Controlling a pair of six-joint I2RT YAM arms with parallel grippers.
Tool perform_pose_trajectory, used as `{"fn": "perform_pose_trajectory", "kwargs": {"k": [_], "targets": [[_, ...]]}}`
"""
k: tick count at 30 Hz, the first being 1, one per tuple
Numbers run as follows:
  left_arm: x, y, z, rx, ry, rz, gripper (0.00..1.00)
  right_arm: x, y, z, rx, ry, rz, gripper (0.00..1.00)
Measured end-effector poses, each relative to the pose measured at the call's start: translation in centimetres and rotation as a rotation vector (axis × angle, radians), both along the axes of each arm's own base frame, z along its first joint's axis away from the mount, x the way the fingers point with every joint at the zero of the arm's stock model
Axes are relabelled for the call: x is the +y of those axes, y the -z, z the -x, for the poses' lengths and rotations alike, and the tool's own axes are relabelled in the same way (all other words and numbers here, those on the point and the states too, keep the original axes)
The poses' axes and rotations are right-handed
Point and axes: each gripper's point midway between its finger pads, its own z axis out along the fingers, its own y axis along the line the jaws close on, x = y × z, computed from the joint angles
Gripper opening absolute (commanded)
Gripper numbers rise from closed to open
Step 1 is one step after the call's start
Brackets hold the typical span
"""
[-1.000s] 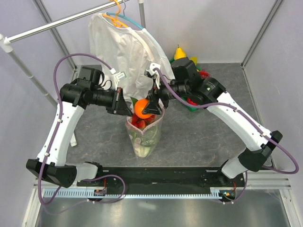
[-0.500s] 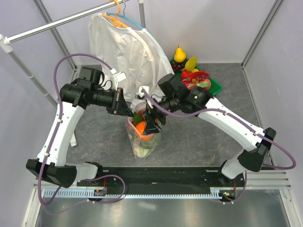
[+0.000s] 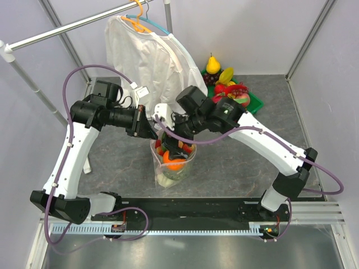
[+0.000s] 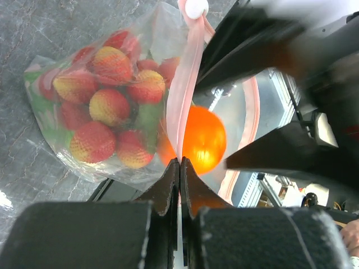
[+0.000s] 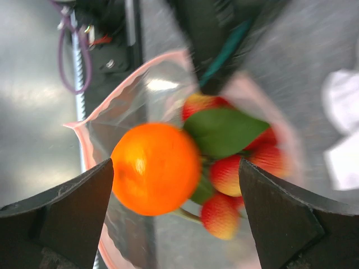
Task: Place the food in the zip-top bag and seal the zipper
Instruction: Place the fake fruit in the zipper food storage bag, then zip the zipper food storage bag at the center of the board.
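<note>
The clear zip-top bag [image 3: 168, 175] stands on the table between the arms with its mouth open upward. My left gripper [image 3: 149, 130] is shut on the pink zipper strip [image 4: 185, 84] at the bag's rim and holds it up; the white tab [image 4: 196, 7] is at the strip's far end. My right gripper [image 3: 178, 147] is open just above the mouth. The orange [image 3: 175, 163] lies loose inside the bag between the spread fingers [image 5: 56, 218], on the strawberry bunch [image 5: 233, 179] and a green leaf [image 5: 224, 131]. The strawberries [image 4: 109, 112] fill the bag's side.
A white shirt [image 3: 147, 56] hangs on a hanger from the rail behind the bag. A green tray [image 3: 255, 102] with a pear, banana and other fruit stands at the back right. Rack poles [image 3: 33, 89] run along the left.
My right gripper came down with the orange from above the bag into its mouth and opened. The orange now lies in the bag. The left gripper has kept its hold.
</note>
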Motion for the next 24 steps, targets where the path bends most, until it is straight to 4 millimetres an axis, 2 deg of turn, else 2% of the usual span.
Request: {"fn": "perform_pose_trajectory", "kwargs": {"k": [4,9,11,14,17,19,21,24], "targets": [[0.1,-0.1,0.4,-0.006,0.001,0.003,0.02,-0.3,-4.7,-1.5,-0.114,0.031,-0.093,0.98],[0.1,-0.1,0.6,-0.008,0.004,0.007,0.02,-2.4,-8.3,-1.9,-0.200,0.095,-0.166,0.96],[0.1,-0.1,0.6,-0.009,0.006,0.009,0.02,-3.7,-9.4,-3.1,-0.225,0.153,-0.196,0.91],[0.0,-0.2,0.6,-0.025,0.021,0.012,0.02,-7.1,-10.2,-7.2,-0.266,0.268,-0.220,0.87],[0.1,-0.1,0.3,-0.053,0.055,0.005,0.02,-10.9,-9.2,-11.7,-0.317,0.345,-0.212,0.81],[0.1,-0.2,-0.1,-0.067,0.080,-0.007,0.02,-13.7,-7.0,-13.5,-0.345,0.351,-0.180,0.76],[-0.1,-0.2,-0.9,-0.088,0.105,-0.016,0.02,-15.3,-4.8,-14.1,-0.391,0.306,-0.150,0.74],[-0.3,0.1,-2.1,-0.121,0.149,-0.020,0.02,-15.4,-2.5,-13.3,-0.458,0.182,-0.144,0.74]]}}
